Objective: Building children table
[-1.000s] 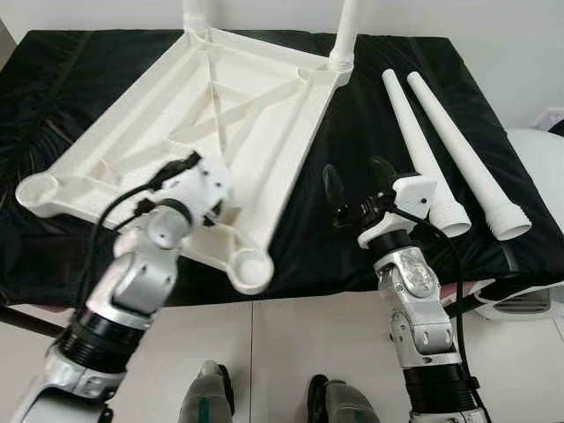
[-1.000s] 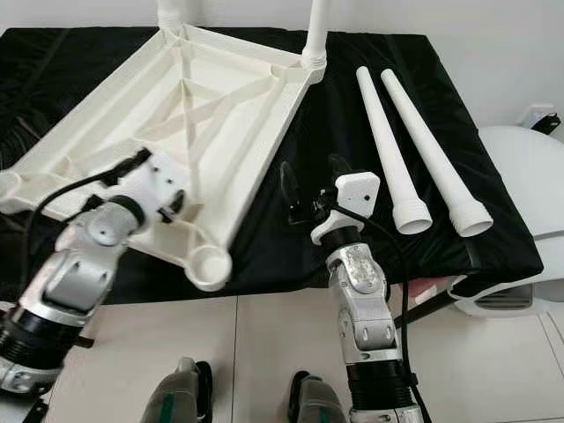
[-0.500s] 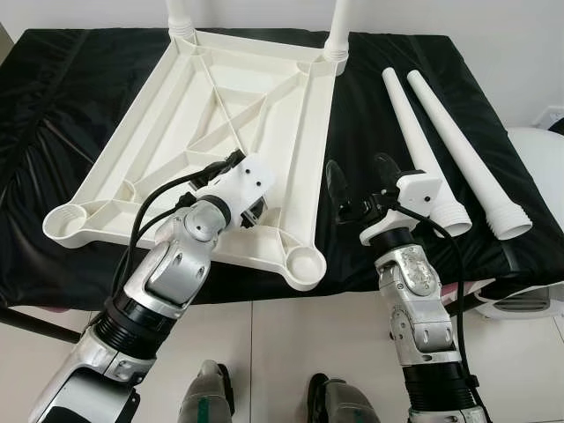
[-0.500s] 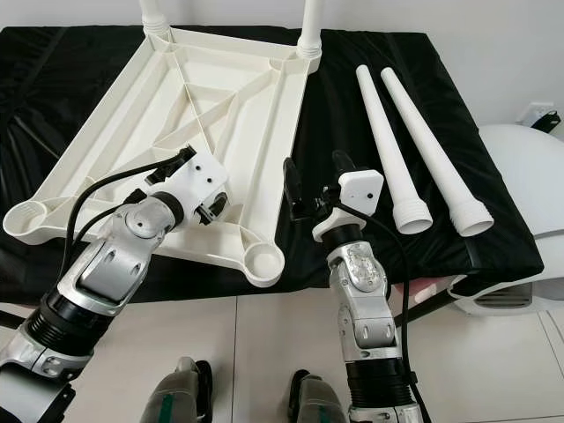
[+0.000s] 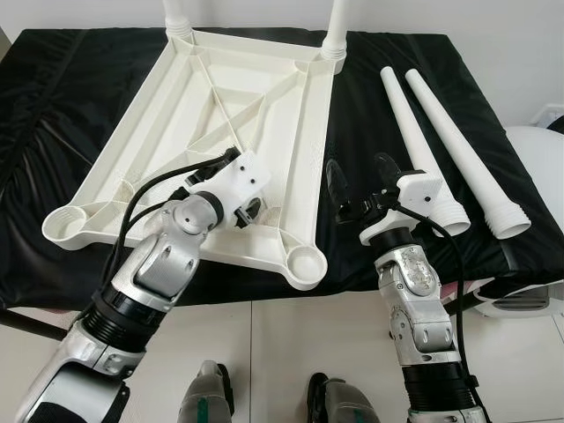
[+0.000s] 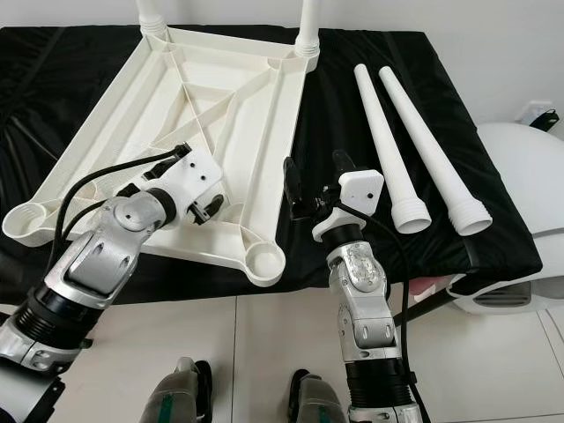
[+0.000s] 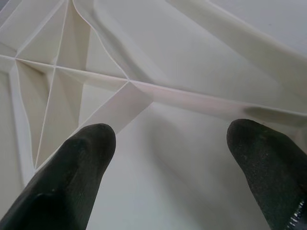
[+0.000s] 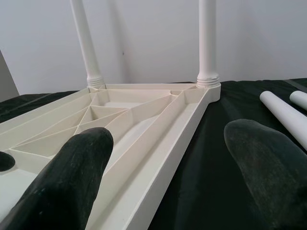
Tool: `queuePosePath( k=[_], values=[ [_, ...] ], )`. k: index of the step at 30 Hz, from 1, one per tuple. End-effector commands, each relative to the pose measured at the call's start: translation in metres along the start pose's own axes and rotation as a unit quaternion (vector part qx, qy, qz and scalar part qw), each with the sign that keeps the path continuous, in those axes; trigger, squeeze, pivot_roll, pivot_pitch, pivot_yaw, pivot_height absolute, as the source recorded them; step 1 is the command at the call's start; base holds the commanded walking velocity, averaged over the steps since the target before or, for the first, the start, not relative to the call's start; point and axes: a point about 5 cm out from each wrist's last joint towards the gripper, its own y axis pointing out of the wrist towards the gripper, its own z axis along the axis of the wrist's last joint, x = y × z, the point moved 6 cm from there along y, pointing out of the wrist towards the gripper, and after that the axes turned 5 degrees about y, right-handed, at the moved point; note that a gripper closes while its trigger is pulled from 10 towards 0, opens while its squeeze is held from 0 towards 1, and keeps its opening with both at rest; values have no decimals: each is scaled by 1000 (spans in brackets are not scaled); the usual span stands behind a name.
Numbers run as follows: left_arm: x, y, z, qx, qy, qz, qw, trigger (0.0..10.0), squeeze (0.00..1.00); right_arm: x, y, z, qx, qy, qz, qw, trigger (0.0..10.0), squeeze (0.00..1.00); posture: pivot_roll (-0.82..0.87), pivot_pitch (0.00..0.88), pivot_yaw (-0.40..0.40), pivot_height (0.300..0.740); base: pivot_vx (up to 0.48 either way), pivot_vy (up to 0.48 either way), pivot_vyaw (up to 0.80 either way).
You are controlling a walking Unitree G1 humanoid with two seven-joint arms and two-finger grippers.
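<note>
**Both grippers spread, one over the upturned tabletop and one beside it**

The white tabletop (image 5: pixel 220 115) lay upside down on the black cloth (image 5: pixel 370 115) in front of me, its ribbed underside facing up. Two legs stood upright in the far corner sockets: the far-left leg (image 5: pixel 179 13) and the far-right leg (image 5: pixel 336 25). The two near corners showed round sockets with nothing in them, the near-left socket (image 5: pixel 60 226) and the near-right socket (image 5: pixel 302 262), the latter close to the cloth's front edge.

My left gripper (image 5: pixel 248 210) hung low over the near part of the tabletop's underside, just inside its front rim. Its fingers (image 7: pixel 76 163) were spread apart and held nothing; between them I looked at the crossing ribs (image 7: pixel 127 82) of the plastic, very close.

My right gripper (image 5: pixel 359 181) hovered above the black cloth just beside the tabletop's right edge, between it and the loose parts. Its fingers (image 8: pixel 72 172) were also parted and empty, pointing along the tabletop's long side toward the two standing legs.

To my right, two loose legs lay side by side on the cloth, apart from the tabletop: the inner loose leg (image 5: pixel 414 150) and the outer loose leg (image 5: pixel 458 150), both with their wide threaded ends toward me. A white rounded object (image 5: pixel 542 167) sat beyond the cloth's right edge.
</note>
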Motion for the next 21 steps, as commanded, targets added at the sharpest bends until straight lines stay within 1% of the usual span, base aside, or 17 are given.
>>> queuePosePath(
  k=[1, 7, 10, 11, 12, 14, 15, 16, 17, 20, 21],
  values=[
    [8, 4, -7, -10, 5, -12, 1000, 10000, 0, -1, -1, -1, 0, 0, 2, 1000, 10000, 0, 92, 180, 15, 740, 0, 0, 0],
    [9, 9, -9, -14, 7, -14, 1000, 10000, 0, -2, -1, -1, 1, 1, 2, 1000, 10000, 0, 87, 177, 17, 740, 0, 0, 0],
    [17, 22, -13, -26, 19, -20, 999, 10000, 0, -1, -2, 1, 3, -1, 1, 1000, 10000, 0, 74, 173, 24, 740, 0, 0, 0],
    [16, 26, -12, -26, 12, -12, 1000, 10000, 0, -1, -2, 2, 4, -1, -1, 1000, 10000, 0, 68, 172, 28, 740, 0, 0, 0],
    [16, 26, -12, -26, 12, -12, 1000, 10000, 0, -1, -2, 2, 4, -1, -1, 1000, 10000, 0, 68, 172, 28, 740, 0, 0, 0],
    [11, 29, -12, -30, 3, 5, 1000, 10000, 0, -1, -3, 2, 5, -1, -2, 1000, 10000, 0, 63, 171, 29, 740, 0, 0, 0],
    [11, 29, -12, -30, 3, 5, 1000, 10000, 0, -1, -3, 2, 5, -1, -2, 1000, 10000, 0, 63, 171, 29, 740, 0, 0, 0],
    [7, 31, -13, -32, -1, 20, 999, 10000, 0, -1, -3, 2, 6, -1, -3, 1000, 10000, 0, 63, 171, 29, 740, 0, 0, 0],
    [7, 31, -13, -32, -1, 20, 999, 10000, 0, -1, -3, 2, 6, -1, -3, 1000, 10000, 0, 63, 171, 29, 740, 0, 0, 0],
    [-16, 37, -17, -44, -21, 85, 995, 10000, 0, -1, -4, 3, 6, 1, -5, 1000, 10000, 0, 59, 170, 29, 740, 0, 0, 0],
    [-16, 37, -17, -44, -21, 85, 995, 10000, 0, -1, -4, 3, 6, 1, -5, 1000, 10000, 0, 59, 170, 29, 740, 0, 0, 0]
  ],
)
